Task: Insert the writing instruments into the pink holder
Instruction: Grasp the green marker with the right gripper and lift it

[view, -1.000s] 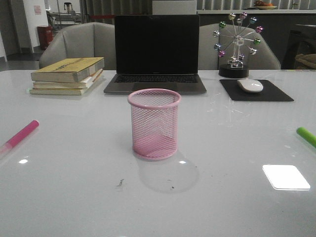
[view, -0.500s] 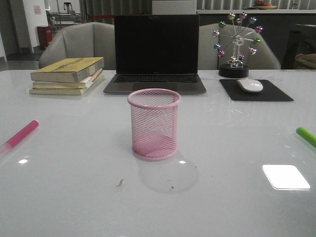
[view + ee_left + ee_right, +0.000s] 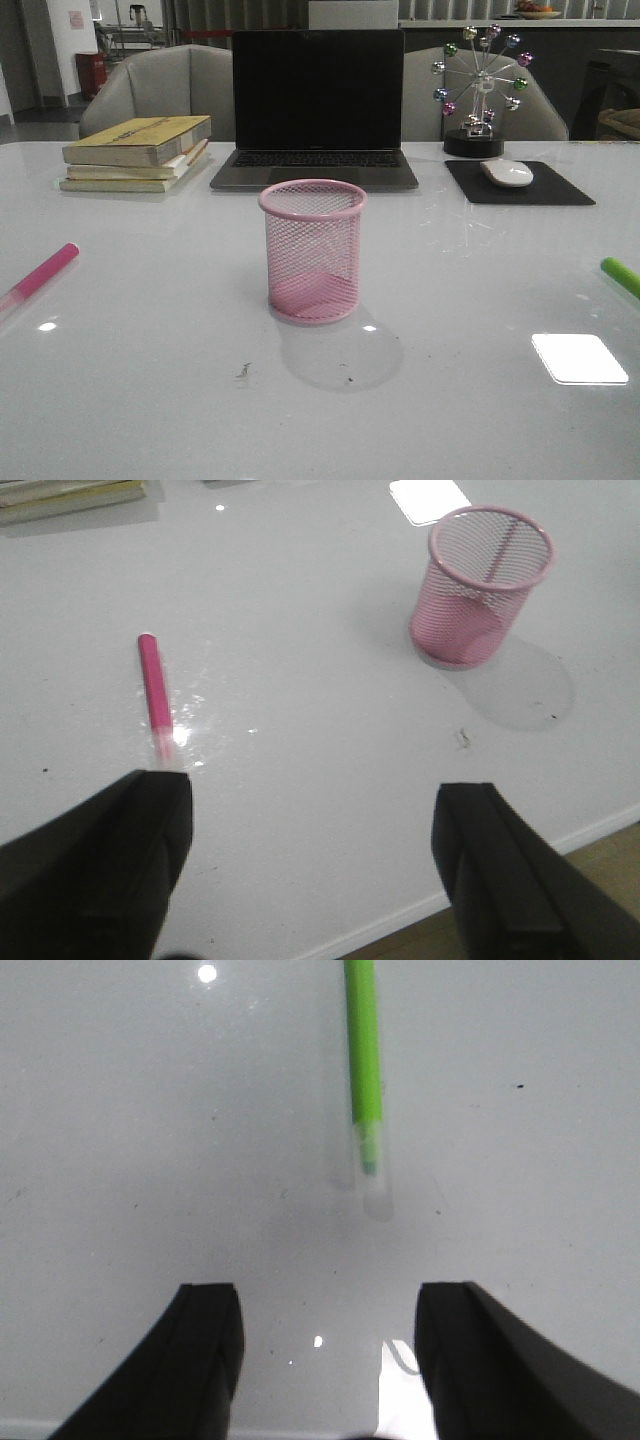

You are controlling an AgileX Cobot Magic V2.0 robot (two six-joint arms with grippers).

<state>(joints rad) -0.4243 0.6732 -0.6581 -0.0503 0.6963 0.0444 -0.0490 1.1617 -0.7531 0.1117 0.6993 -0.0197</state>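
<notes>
The pink mesh holder (image 3: 313,250) stands upright and empty in the middle of the white table; the left wrist view shows the holder (image 3: 487,585) too. A magenta-pink marker (image 3: 40,273) lies flat near the table's left edge, seen as the pink marker (image 3: 154,691) just ahead of my left gripper (image 3: 312,800), which is open with nothing between its fingers. A lime green marker (image 3: 620,275) lies at the right edge. The green marker (image 3: 364,1060), whitish end toward me, lies ahead of my open, empty right gripper (image 3: 326,1305). Neither gripper shows in the front view.
At the back of the table are a stack of books (image 3: 137,152), an open laptop (image 3: 316,108), a mouse (image 3: 507,172) on a black pad and a small ferris-wheel ornament (image 3: 480,88). Grey chairs stand behind. The table's near edge (image 3: 440,905) runs under my left gripper.
</notes>
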